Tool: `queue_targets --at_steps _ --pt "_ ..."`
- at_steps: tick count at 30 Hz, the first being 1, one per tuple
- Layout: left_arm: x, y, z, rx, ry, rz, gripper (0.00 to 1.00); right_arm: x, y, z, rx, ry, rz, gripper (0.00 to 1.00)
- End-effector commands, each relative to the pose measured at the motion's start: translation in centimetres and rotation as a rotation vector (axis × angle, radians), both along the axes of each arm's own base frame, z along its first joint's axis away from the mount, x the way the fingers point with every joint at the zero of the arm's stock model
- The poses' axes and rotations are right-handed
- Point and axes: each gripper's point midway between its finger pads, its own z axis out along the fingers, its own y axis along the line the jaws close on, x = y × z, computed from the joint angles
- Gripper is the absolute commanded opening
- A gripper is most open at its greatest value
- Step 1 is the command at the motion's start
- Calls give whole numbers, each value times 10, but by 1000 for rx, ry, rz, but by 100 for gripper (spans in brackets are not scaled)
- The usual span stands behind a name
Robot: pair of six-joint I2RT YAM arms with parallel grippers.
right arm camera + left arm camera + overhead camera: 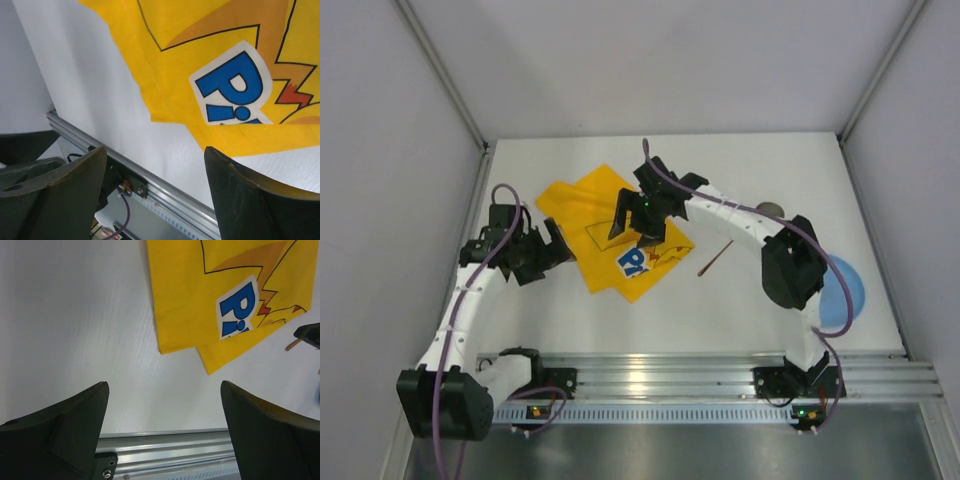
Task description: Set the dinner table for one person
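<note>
The dinner table point(750, 160) is a plain white top. A yellow printed cloth mat point(590, 215) lies on it left of centre, partly folded over itself. My right gripper point(635, 235) hangs open over the mat's near right part, nothing between its fingers. In the right wrist view the mat point(210, 65) with its blue letter lies ahead of the open right gripper point(155, 165). My left gripper point(558, 255) stands open just left of the mat's near corner. The left wrist view has the mat point(220, 290) beyond the empty left gripper point(165, 405).
A thin brown stick point(715, 257) lies right of the mat. A blue plate point(848, 290) sits at the right edge, partly hidden by the right arm. A small grey round object point(770, 208) shows behind that arm. A metal rail point(720, 370) runs along the near edge.
</note>
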Motion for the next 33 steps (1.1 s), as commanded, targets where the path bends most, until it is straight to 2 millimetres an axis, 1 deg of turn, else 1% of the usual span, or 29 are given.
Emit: queue_targets --at_steps 1,2,3,4,5,6,7,8,9,10,11,12,13,14,15,16,17,19,20,22,23,24,25,26,27,29,30,33 --pt "0 -28 -4 -158 4 -1 98 -3 -5 64 86 -137 1 80" --pt "-3 -26 -7 -149 10 10 98 -7 -11 60 43 -137 3 80" --pt "-5 -18 -7 -112 -1 36 98 -12 -12 57 11 -158 35 80" --pt "-10 -14 -9 -94 14 53 98 -23 -5 59 -10 -176 73 80" --pt "-9 -10 -4 -75 0 72 98 -29 -4 54 -53 -186 89 80" --pt "-9 -2 2 -45 -13 107 98 -37 0 44 -93 -166 121 80" --pt "-5 3 20 -26 -47 127 99 -55 10 37 -112 -153 163 80" --pt "-5 9 29 -1 -64 152 98 -63 15 29 -125 -131 180 80" --pt "-2 29 38 84 -92 239 99 -73 23 15 -136 -88 182 80" --pt "3 36 63 103 -151 270 98 -86 31 7 -134 -61 202 80" --pt "0 42 70 129 -154 287 98 -95 38 1 -117 -25 218 79" --pt "-1 47 80 151 -176 298 98 -99 44 -10 -113 5 213 79" --pt "-1 52 90 168 -202 317 98 -103 51 -15 -100 7 223 79" --pt "-3 52 91 173 -199 314 98 -103 54 -18 -98 7 221 79" --pt "-6 52 91 172 -201 310 99 -102 57 -27 -104 17 213 79" --pt "-9 51 86 172 -187 305 99 -100 62 -30 -95 17 209 79" --pt "-13 49 84 162 -182 296 98 -99 65 -40 -104 32 195 78" --pt "-20 48 74 160 -158 284 98 -96 74 -47 -89 36 191 78" --pt "-24 47 71 158 -151 276 98 -94 79 -58 -100 46 187 78" --pt "-28 46 73 157 -151 267 98 -90 85 -66 -100 50 188 78" --pt "-29 45 75 154 -156 260 99 -89 87 -79 -117 54 186 78" --pt "-30 45 78 156 -161 253 98 -84 92 -77 -109 46 182 77" --pt "-31 45 79 158 -163 249 98 -83 94 -81 -112 48 176 77" --pt "-31 45 81 159 -167 245 98 -82 96 -89 -120 61 169 77" --pt "-31 45 85 159 -177 243 98 -79 101 -88 -110 60 167 77" --pt "-32 45 88 158 -180 239 98 -80 103 -96 -116 81 156 77" --pt "-32 44 90 156 -183 236 99 -80 102 -103 -132 90 147 77" --pt "-35 44 95 158 -189 231 98 -77 97 -115 -170 91 120 75"
